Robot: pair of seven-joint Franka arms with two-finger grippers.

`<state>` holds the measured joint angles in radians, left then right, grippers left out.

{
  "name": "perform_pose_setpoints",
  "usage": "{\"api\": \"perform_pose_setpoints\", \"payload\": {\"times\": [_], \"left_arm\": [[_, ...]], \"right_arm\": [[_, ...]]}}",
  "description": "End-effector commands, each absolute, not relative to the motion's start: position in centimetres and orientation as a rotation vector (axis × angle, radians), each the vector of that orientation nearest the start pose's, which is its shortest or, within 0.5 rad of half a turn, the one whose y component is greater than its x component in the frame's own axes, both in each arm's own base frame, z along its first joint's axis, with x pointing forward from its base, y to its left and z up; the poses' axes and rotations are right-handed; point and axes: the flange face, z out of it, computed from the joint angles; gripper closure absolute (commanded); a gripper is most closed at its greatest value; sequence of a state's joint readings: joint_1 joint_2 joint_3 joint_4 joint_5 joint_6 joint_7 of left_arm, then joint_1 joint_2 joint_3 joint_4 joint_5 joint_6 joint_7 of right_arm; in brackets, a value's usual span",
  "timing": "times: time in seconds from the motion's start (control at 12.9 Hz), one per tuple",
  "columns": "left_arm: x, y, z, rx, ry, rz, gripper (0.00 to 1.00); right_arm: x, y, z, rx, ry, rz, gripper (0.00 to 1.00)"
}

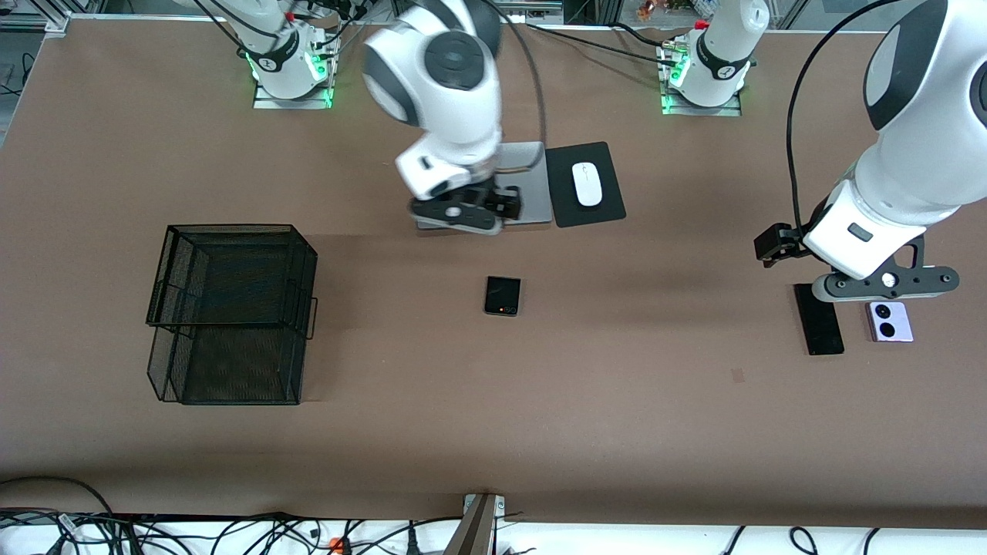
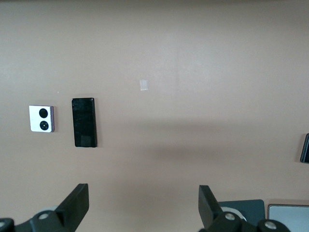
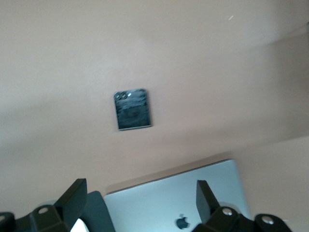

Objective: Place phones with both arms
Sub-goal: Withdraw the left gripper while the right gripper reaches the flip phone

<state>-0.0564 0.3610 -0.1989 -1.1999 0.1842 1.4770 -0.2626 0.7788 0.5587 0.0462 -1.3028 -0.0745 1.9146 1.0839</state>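
3 phones lie flat on the brown desk (image 1: 540,401). The black flip phone (image 1: 503,296) sits near the middle of the desk, alone. The slim black slab phone (image 1: 819,319) and the lilac-white flip phone (image 1: 890,321) lie just beside each other, not touching, toward the left arm's end of the desk, the lilac-white one closer to that end edge.

The right gripper (image 3: 137,203) hangs over the closed grey laptop (image 1: 524,185), its 2 fingers (image 3: 75,198) spread wide apart with nothing between them. The black flip phone lies on the bare desk nearer to the front camera than the laptop below this gripper, well apart from the fingers.

The left gripper (image 2: 142,205) hangs over the desk above the edge of the slab phone and lilac-white phone that faces the arm bases, its 2 fingers (image 2: 77,200) also wide apart and empty. In the left wrist view both phones lie clear of the fingertips, untouched.

A white mouse (image 1: 587,183) rests on a black mouse pad (image 1: 597,212) beside the laptop. A black wire basket (image 1: 231,312) stands toward the right arm's end of the desk.
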Motion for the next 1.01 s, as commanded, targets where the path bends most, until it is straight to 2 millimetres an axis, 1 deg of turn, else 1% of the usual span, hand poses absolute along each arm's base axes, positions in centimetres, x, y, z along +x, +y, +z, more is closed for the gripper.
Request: {"api": "perform_pose_setpoints", "payload": {"times": [0.0,0.08,0.15,0.23,0.31,0.39,0.46,0.62,0.77,0.93], "left_arm": [[63.5,-11.6,57.2,-2.995,0.049,0.114,0.00],[62.4,-10.9,57.0,-3.000,0.037,0.123,0.00],[61.3,-10.3,56.3,-3.048,0.019,0.099,0.00],[59.6,-10.0,55.8,-3.059,0.012,0.032,0.00],[57.4,-10.3,55.2,-3.049,0.027,-0.042,0.00],[55.0,-10.3,54.4,-3.037,0.035,-0.067,0.00],[54.1,-10.2,54.3,-3.031,0.034,-0.072,0.00],[54.4,-10.0,54.5,-3.032,0.020,-0.058,0.00],[54.4,-9.9,54.7,-3.032,0.003,-0.059,0.00],[54.4,-9.9,55.2,-3.031,-0.002,-0.048,0.00]], "right_arm": [[49.9,55.0,38.1,-3.113,0.445,-0.189,0.00],[49.8,55.6,36.0,-3.131,0.435,-0.222,0.00],[50.1,55.8,34.1,-3.140,0.416,-0.245,0.00],[50.4,55.9,32.4,-3.145,0.406,-0.260,0.00],[50.9,55.8,30.8,-3.142,0.407,-0.261,0.00],[51.7,55.4,29.3,-3.138,0.408,-0.275,0.00],[52.2,55.3,27.7,-3.131,0.399,-0.290,0.00],[52.7,55.4,25.1,-3.101,0.368,-0.311,0.00],[53.2,55.3,23.7,-3.084,0.323,-0.336,0.00],[53.2,55.4,22.2,-3.077,0.318,-0.337,0.00]]}}
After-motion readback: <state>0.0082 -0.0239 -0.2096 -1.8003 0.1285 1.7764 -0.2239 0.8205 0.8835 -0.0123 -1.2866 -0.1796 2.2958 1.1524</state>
